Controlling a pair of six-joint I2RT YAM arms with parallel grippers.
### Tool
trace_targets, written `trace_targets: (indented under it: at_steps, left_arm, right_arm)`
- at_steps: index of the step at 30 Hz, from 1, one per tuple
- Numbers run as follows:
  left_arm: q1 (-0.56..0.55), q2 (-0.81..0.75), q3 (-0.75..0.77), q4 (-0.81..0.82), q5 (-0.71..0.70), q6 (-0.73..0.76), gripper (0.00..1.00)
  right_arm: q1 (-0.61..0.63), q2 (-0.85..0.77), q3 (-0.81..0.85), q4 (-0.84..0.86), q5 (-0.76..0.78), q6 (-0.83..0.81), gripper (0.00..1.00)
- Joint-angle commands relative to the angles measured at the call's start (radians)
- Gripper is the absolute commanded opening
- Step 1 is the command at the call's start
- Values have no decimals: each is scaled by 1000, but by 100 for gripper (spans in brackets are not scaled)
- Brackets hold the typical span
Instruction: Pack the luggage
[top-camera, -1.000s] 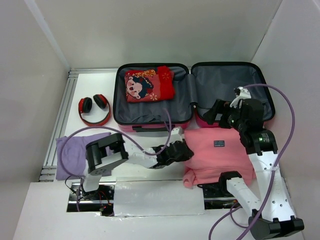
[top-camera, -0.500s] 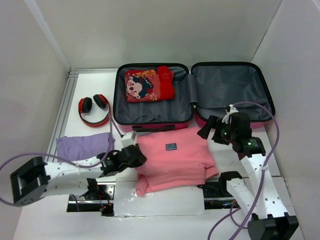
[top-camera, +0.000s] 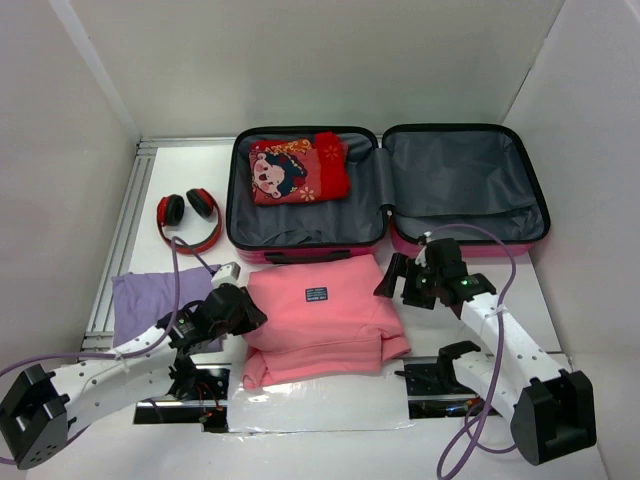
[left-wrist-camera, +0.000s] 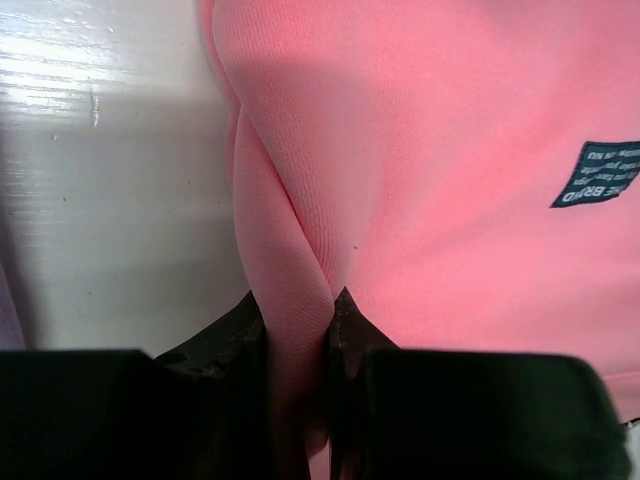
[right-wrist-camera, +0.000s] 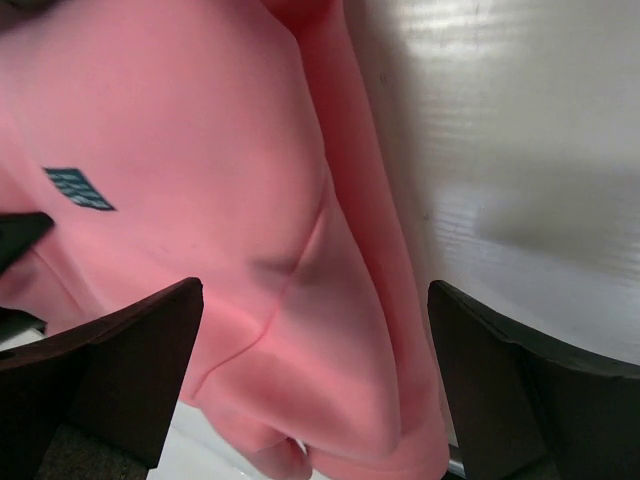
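Dragged leftward, pink sweater (top-camera: 318, 315) stays pinched in left tool (left-wrist-camera: 298, 318); right tool (right-wrist-camera: 318, 372) gapes wide, empty.

Pink sweater (top-camera: 320, 315) bearing dark label; luggage (top-camera: 460, 175) showing grey lining, magenta rim; headphones (top-camera: 172, 210) showing red-black; cloth (top-camera: 298, 170) showing red cartoon print.

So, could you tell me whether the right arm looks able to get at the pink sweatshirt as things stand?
Probably yes: the right pincer stands open over the right edge of the pink sweatshirt, with nothing between them. The left pincer grips only the opposite edge.
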Motion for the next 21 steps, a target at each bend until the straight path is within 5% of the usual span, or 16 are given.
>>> trace_targets:
  at_steps: [1,4,7,8,13,17,21]
  left_arm:
    - [25,60,37,-36,44,86,12]
    - [36,135,63,-36,73,104,27]
    - [36,184,72,-36,73,92,63]
    - [36,184,72,-36,73,80,67]
    - [45,207,42,-45,73,37,74]
    - [45,198,6,-2,84,28,71]
    - [45,209,-15,78,107,28,61]
  right_arm:
    - [53,31,-55,126,30,47,100]
    - [83,31,-124,205,4,67,100]
    - [93,31,-161,228,13,78,100]
    - [93,40,-170,237,13,78,100]
    - [111,80,-231,315,4,87,100]
    - [152,175,-261,398,-5,107,83]
    - [183,229,-261,418,7,116,54]
